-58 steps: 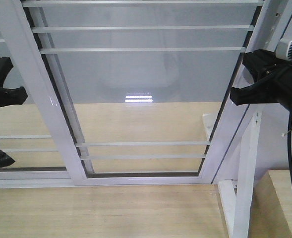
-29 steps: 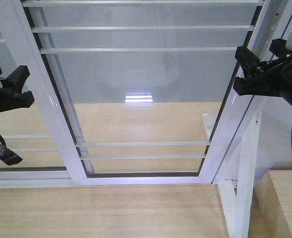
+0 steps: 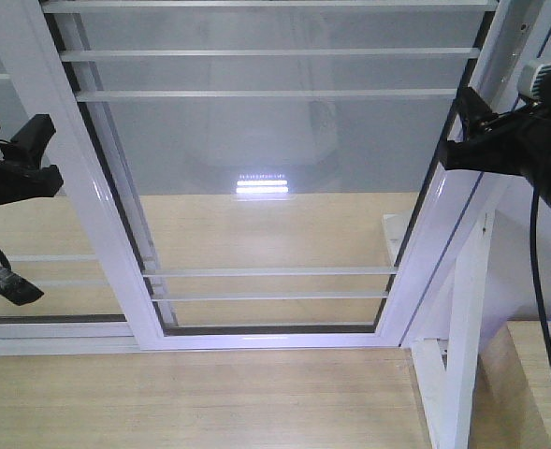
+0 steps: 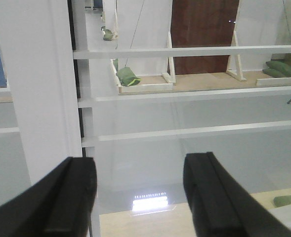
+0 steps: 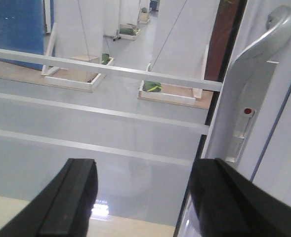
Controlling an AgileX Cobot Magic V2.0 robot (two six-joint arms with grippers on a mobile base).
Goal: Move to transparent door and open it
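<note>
Right wrist view alone shows the handle (image 5: 256, 52).

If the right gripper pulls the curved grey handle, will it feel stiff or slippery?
The curved grey handle looks like rigid metal fixed to its lock plate, so probably stiff. Its smooth, glossy surface may slip between the jaws. The white-framed transparent door likely moves heavily.

The transparent door (image 3: 275, 150) is white-framed, thin-barred, with a curved grey handle (image 5: 256, 45).

The left claw (image 4: 140, 195) and right claw (image 5: 145, 197) are matte black, with a thin black cable (image 3: 535, 281).
</note>
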